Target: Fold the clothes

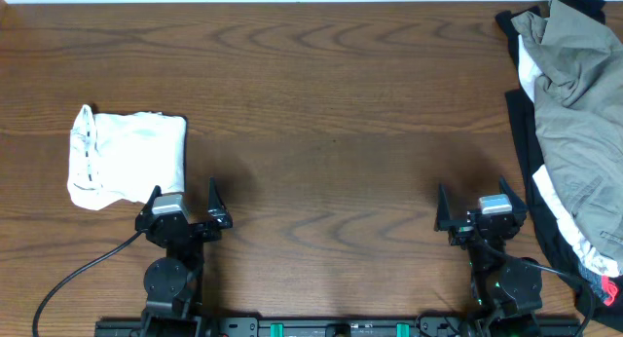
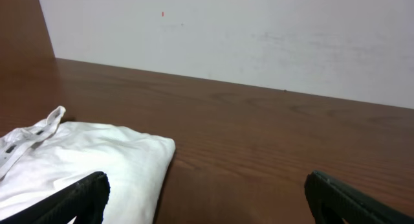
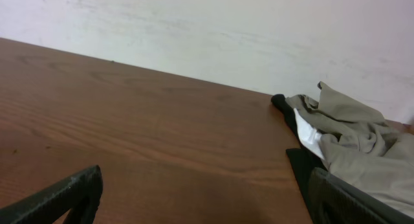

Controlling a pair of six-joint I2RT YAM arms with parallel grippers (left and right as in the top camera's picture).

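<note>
**Both pairs of fingers wide and empty, folded shirt at the left**

Nearest the camera, at the near edge of the worktop [image 1: 321, 103], the two arms sit with their bases side by side and well apart. The left fingers [image 1: 215, 196] stand spread wide with nothing between them; in the left wrist view the two dark tips [image 2: 81, 198] frame bare wood and the corner of the white cloth. The right fingers [image 1: 443, 203] are spread just as wide and hold nothing, and only wood grain lies between the tips in the right wrist view [image 3: 65, 198]. A black cable [image 1: 78, 279] loops from the left arm toward the near left corner.

The white T-shirt [image 1: 127, 160] lies folded into a compact, rounded rectangle near the left edge, just beyond the left fingers and slightly to their left. One finger tip sits at its near right corner; whether they touch cannot be told. A seamed hem runs along its left side [image 2: 29, 140]. No print shows.

At the right edge, reaching the far right corner, is a loose heap: an olive-grey garment [image 1: 579, 103] on top, a black garment [image 1: 521, 152] beneath and spilling toward the near edge, and some white cloth [image 1: 531, 69] showing between them.
</note>
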